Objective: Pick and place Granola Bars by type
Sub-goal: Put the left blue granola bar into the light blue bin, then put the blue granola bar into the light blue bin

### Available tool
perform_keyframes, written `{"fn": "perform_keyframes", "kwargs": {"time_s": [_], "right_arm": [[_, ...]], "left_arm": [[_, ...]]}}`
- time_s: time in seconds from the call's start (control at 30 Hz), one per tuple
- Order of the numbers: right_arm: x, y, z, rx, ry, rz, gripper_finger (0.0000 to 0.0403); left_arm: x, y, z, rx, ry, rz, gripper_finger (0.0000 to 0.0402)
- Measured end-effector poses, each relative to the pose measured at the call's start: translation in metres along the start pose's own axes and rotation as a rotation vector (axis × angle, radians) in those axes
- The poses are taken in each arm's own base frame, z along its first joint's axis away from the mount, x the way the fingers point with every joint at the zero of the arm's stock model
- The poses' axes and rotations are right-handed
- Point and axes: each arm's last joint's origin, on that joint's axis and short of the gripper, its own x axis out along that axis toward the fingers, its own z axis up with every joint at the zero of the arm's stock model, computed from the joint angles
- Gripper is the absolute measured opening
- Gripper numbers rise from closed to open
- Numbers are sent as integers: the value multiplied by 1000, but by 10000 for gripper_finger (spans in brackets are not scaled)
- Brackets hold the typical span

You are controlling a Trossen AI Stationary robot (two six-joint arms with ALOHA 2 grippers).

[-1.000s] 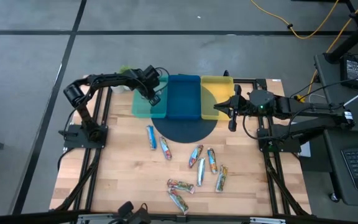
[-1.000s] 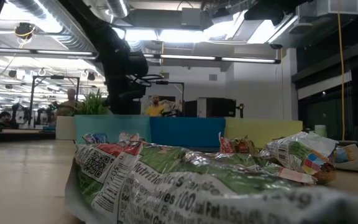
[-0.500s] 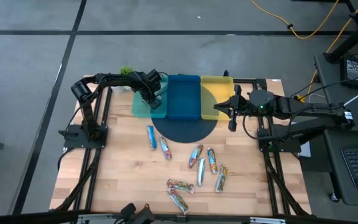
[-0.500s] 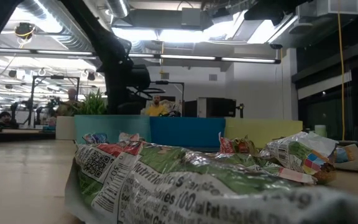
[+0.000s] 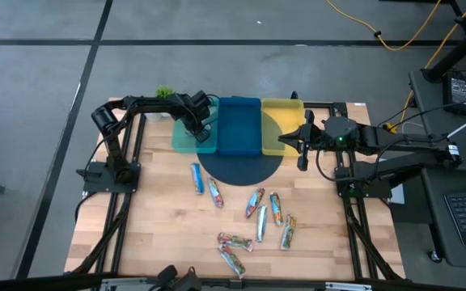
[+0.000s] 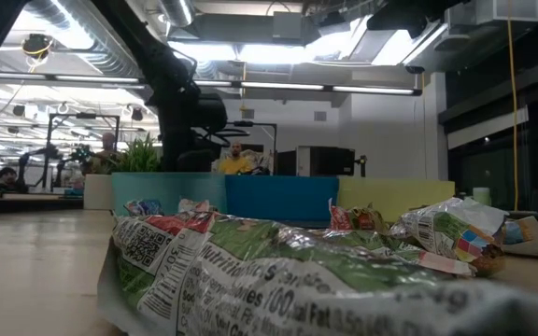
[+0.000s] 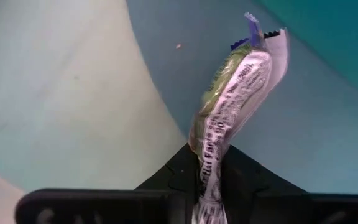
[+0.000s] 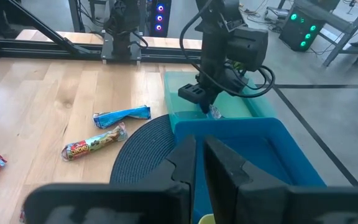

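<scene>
My left gripper [image 5: 200, 127] hangs over the teal tray [image 5: 184, 142] at the table's far edge, shut on a silver-green granola bar [image 7: 234, 93] with a blue end. My right gripper [image 5: 292, 142] waits high up near the yellow tray [image 5: 280, 111], fingers shut [image 8: 201, 155] and touching nothing. Several other bars lie flat on the wood. A blue one and a multicoloured one sit near the round mat. A cluster [image 5: 267, 212] lies toward the right. Two multicoloured ones [image 5: 233, 242] rest near the near edge. My left gripper pinches the bar's lower end [image 7: 211, 163] between its two fingers, coming from above and pointing down into the teal tray. The bar runs on along the fingers and sticks out past their tips. Its blue crimped end [image 7: 253, 34] is close to the tray floor; whether it touches cannot be told.
The blue tray [image 5: 239, 129] stands between the teal and yellow ones, all in a row at the far edge. A dark round mat [image 5: 241, 168] lies before them. A small potted plant [image 5: 164, 91] stands behind the left arm. People sit in the room beyond.
My left gripper has dropped a little toward the teal tray with the bar still held, and its arm has drawn back so that the plant shows. In the last half second it has kept nearly still.
</scene>
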Motion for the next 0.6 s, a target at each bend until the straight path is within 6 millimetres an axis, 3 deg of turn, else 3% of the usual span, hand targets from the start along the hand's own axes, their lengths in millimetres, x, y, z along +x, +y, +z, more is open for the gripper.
{"fn": "perform_keyframes", "kwargs": {"time_s": [0.2,0.6], "right_arm": [[0,0,0,1,0,0,34],[0,0,0,0,1,0,34]], "left_arm": [[-2,-7,-3,32,31,-6,89],[-27,-28,10,140,19,9,147]]}}
